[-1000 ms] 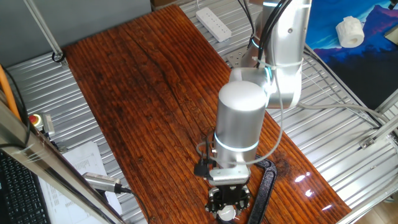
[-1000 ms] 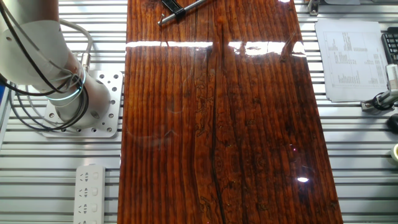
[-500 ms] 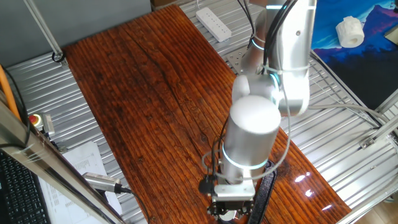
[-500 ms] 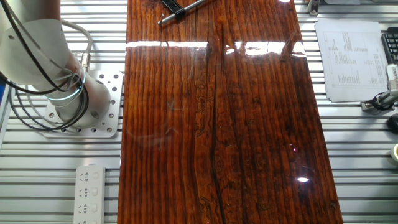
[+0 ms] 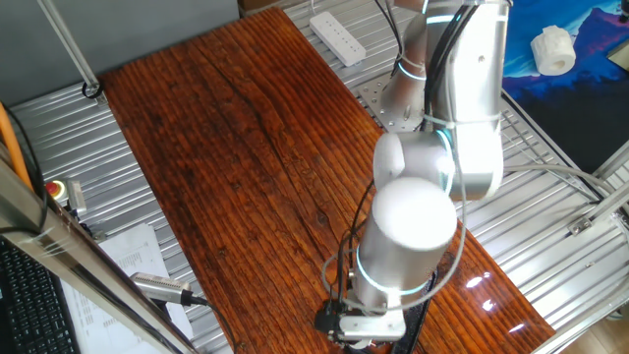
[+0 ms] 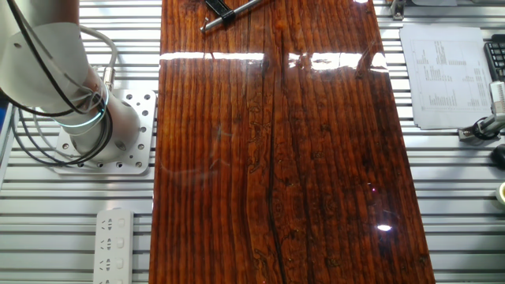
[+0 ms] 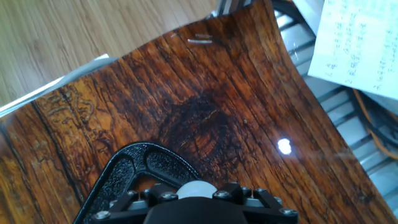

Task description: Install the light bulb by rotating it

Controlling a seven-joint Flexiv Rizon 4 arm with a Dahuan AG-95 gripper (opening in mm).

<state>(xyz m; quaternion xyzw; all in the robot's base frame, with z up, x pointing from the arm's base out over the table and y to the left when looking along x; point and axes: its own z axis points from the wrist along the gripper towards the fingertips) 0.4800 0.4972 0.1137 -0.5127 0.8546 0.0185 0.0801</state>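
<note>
The pincer sits at the very bottom edge of the hand view, its black bolted body filling the lower frame; a rounded white dome, the light bulb, shows just above that body, but the fingers themselves are cut off, so I cannot tell whether they clasp it or stand apart. Just behind the bulb lies the black clamp, its arched, webbed frame flat on the tabletop. From one fixed view the arm hangs over the near end of the dark red-brown planks, its wrist at the bottom edge of the frame, hiding bulb and clamp; the long stretch of wood beyond it is open. Ribbed metal decking flanks the tabletop on both sides. In the other fixed view part of the black clamp, with its metal rod, lies at the far end of the wood, a printed sheet rests on the decking to the right, and a white power strip lies near the arm's base
</note>
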